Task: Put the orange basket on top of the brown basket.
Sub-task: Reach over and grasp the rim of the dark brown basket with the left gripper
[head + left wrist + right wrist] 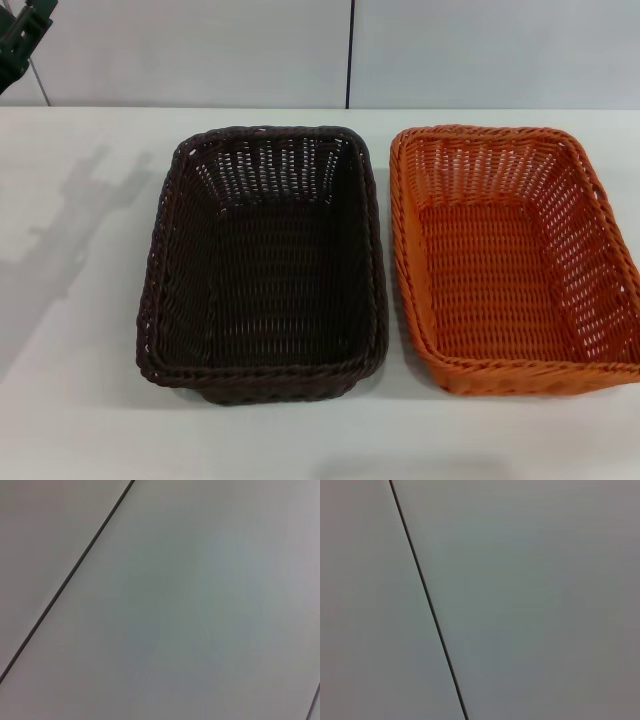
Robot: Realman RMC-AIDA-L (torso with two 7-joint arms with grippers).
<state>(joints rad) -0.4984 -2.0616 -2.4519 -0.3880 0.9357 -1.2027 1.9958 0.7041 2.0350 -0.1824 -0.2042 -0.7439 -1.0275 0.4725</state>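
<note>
Head view: nothing of the task is done yet. The orange basket (515, 260) sits on the white worktop (80, 400) just beside the brown basket (265, 265), on its right, rims close together, both empty. All lifting and stacking is left. Part of the left hand (20, 40) shows at the far left corner, its opening impossible to tell; nothing blocks the way.

Left wrist view: only a pale panel (200, 605) with a dark seam.

Right wrist view: the same; the right hand is unseen.
</note>
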